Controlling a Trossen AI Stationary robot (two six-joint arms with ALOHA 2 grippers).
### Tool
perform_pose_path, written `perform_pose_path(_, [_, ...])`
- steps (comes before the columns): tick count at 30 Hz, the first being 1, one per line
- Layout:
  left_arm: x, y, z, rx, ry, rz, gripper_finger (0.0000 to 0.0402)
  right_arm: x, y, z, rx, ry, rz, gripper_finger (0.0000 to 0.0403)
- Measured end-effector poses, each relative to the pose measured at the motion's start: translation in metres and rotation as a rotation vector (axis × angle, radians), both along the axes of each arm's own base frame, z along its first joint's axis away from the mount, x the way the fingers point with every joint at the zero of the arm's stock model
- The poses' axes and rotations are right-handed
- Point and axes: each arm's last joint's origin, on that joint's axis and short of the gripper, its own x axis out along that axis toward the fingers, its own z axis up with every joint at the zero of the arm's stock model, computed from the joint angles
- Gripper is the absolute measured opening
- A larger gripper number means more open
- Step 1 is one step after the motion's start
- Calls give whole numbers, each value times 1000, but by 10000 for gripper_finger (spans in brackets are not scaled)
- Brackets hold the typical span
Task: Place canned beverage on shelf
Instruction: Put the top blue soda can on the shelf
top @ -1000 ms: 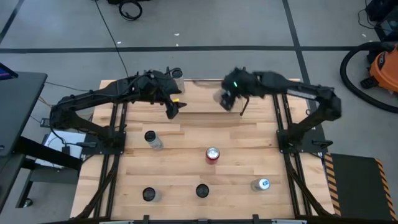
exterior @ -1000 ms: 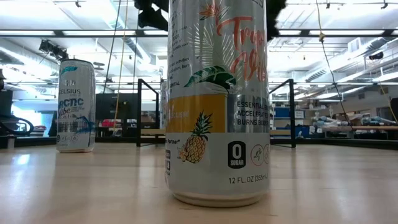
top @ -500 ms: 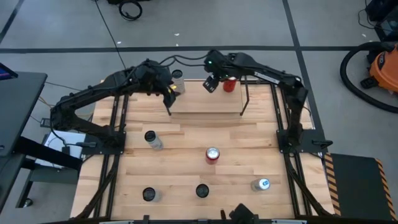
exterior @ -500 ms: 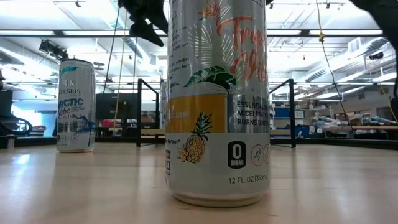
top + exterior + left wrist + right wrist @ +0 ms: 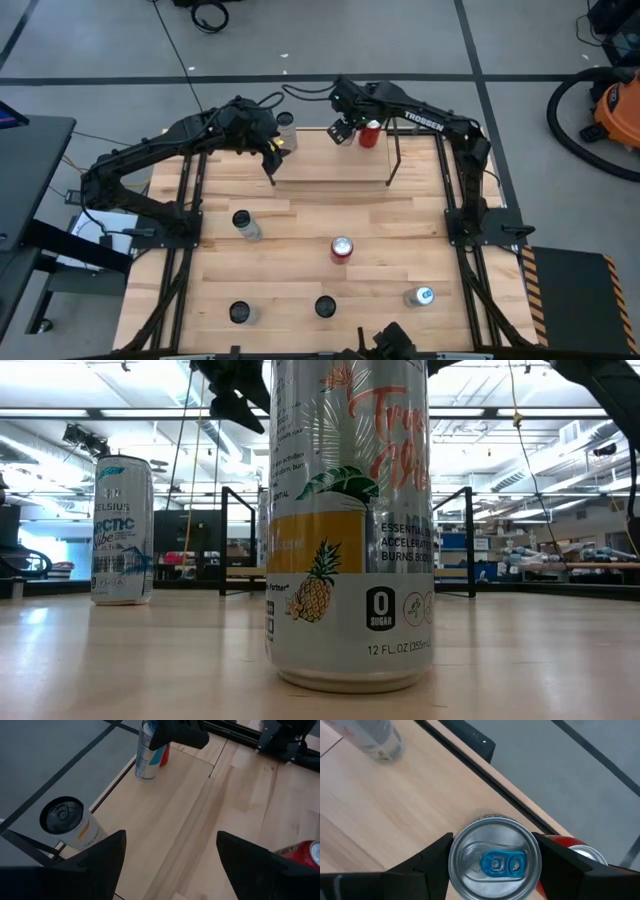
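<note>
The shelf [image 5: 330, 162], a light wood board on thin black end frames, stands at the table's far middle. A white can [image 5: 286, 122] and a red can [image 5: 371, 133] stand on its far part. My right gripper [image 5: 343, 131] is shut on a silver can with a blue tab [image 5: 495, 860], just left of the red can [image 5: 580, 851]. My left gripper [image 5: 273, 152] is open and empty above the shelf's left end, with its fingers wide apart in the left wrist view [image 5: 170, 855]. My right gripper pinches the silver can between its two fingers, one on each side of the upper wall [image 5: 451, 862] just under the rim. The fingers come from above, pointing down. The can is upright, and its base [image 5: 144, 776] seems to rest on the shelf board.
Several more cans are on the table: a red one [image 5: 342, 248], three dark-topped ones [image 5: 238, 312] [image 5: 324, 306] and a blue-silver one [image 5: 420, 296]. In the low view a pineapple-printed can [image 5: 345, 525] stands close by.
My right gripper has carried the silver can from above the shelf's front part toward the table's far edge and stopped beside the red can. The can stays upright. My left gripper has moved a little toward the far edge, still open.
</note>
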Motion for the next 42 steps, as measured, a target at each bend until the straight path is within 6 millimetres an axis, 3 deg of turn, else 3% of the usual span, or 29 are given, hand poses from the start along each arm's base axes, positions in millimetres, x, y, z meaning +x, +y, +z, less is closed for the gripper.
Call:
perform_pose_path(18, [0,0,0,28,14,-25,311,-3,4,-7,75,-37,-228,248])
perform_pose_path(26, [0,0,0,37,18,-33,311,1,3,-10,75,-65,-264,251])
perform_pose_path(32, [0,0,0,40,18,-35,311,11,-2,-28,126,-45,-254,252])
perform_pose_path(42, [0,0,0,49,25,-44,311,10,-7,-27,97,-52,-262,253])
